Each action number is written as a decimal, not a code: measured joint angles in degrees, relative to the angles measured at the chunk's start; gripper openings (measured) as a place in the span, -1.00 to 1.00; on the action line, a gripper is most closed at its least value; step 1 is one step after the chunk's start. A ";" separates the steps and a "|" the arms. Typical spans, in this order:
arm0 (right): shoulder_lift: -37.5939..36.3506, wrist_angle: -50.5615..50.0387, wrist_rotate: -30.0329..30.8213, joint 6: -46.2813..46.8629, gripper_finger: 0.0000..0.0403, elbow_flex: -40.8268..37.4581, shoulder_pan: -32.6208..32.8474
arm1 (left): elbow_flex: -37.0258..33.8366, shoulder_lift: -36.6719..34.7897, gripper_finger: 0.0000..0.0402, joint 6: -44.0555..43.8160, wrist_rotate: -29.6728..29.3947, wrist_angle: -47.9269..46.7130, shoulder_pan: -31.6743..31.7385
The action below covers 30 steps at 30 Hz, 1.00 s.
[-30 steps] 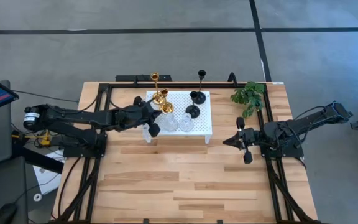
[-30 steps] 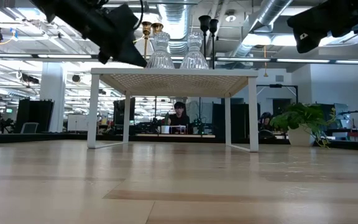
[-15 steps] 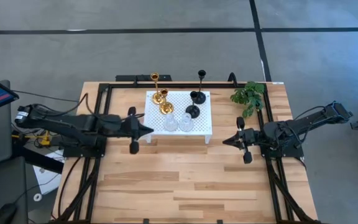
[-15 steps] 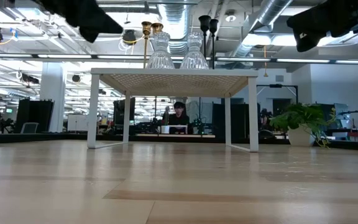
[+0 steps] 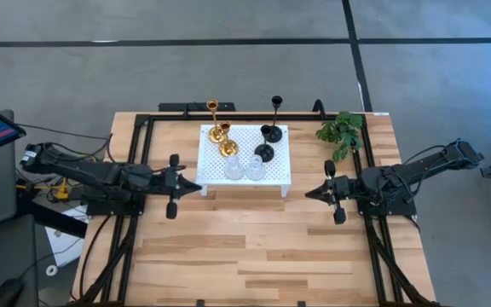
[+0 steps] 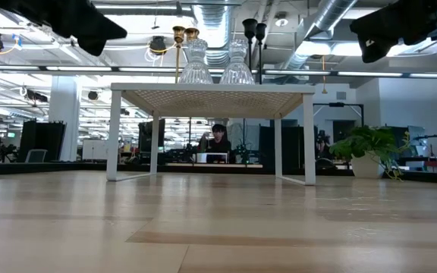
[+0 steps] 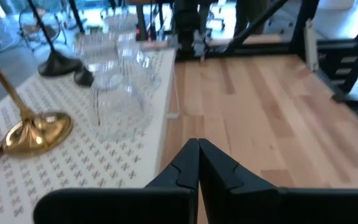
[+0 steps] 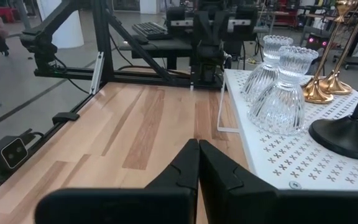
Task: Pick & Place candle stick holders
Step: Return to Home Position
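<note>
Both arms sit out at the sides of the bench (image 5: 254, 247). The left tool (image 5: 198, 187) hangs just off the front-left corner of the white perforated platform (image 5: 245, 141). It's higher than the platform's top and not touching it, with its fingers pressed together and nothing in them. The right tool (image 5: 309, 194) is the same story off the front-right corner: pinched closed and empty, with a slightly wider gap to the platform's edge.

All the holders are up on the platform. The gold candle stick holders (image 5: 228, 148) are toward the back-left and the black candle stick holders (image 5: 264, 153) toward the back-right. The glass candle stick holders (image 5: 233, 169) stand side by side along the front edge, so they're nearest both tools. The plant sprig (image 5: 341, 132) is near the back-right corner of the bench. In front of the platform and between the tools I've got a broad stretch of bare wood.
</note>
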 joint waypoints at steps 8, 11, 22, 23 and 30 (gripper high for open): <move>0.02 -0.39 -0.22 -0.02 -1.00 0.00 0.00 | 0.00 -0.54 -0.96 -0.60 0.00 0.20 -2.12; 0.02 -0.46 -0.22 -0.04 -1.00 0.00 -0.04 | 0.00 0.70 -0.97 -3.04 -0.01 0.21 -2.12; -3.11 -0.21 -0.25 -0.32 -1.00 -0.07 -0.44 | 0.02 2.26 -0.97 5.62 0.05 1.58 -2.10; -3.99 -0.64 -0.27 -1.05 -1.00 -0.07 -0.44 | 0.05 1.42 -0.97 5.64 0.04 1.82 -2.10; -9.65 -2.89 -0.41 -5.94 -1.00 -0.07 -0.59 | 0.07 -7.32 -0.97 6.33 5.46 0.61 -2.10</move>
